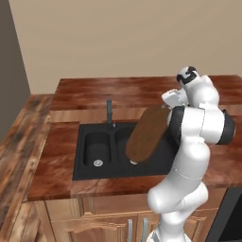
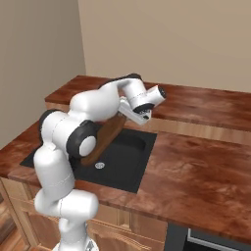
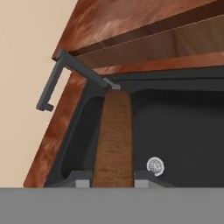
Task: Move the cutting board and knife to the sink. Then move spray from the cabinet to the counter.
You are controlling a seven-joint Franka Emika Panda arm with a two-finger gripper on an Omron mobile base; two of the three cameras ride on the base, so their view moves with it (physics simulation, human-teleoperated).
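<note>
The robot's arm is bent over the black double sink (image 1: 90, 163), and the cutting board (image 1: 146, 133) hangs from its hand, clear of the basin floor. From the left side the board shows its broad dark-brown face, tilted, with the upper end up by the wrist and the rounded lower end down over the right-hand bowl, close to the divider between the two bowls. From the right side the board (image 2: 105, 137) runs at a slant from under the hand down behind the robot's elbow, its low end above the bowl near a drain (image 2: 99, 165). Looking along the hand, the board (image 3: 114, 140) is seen edge-on as a narrow brown strip running straight away from the camera, and the fingers (image 3: 82, 183) sit tight against either side of it at the bottom, closed narrowly on its thickness. Its far tip lines up with the base of the dark faucet (image 3: 65, 72), whose spout reaches off to one side. A round silver drain (image 3: 155, 165) lies in the bowl beside the board. The reddish-brown table (image 2: 196, 166) wraps around the sink, with a raised ledge behind it.
</note>
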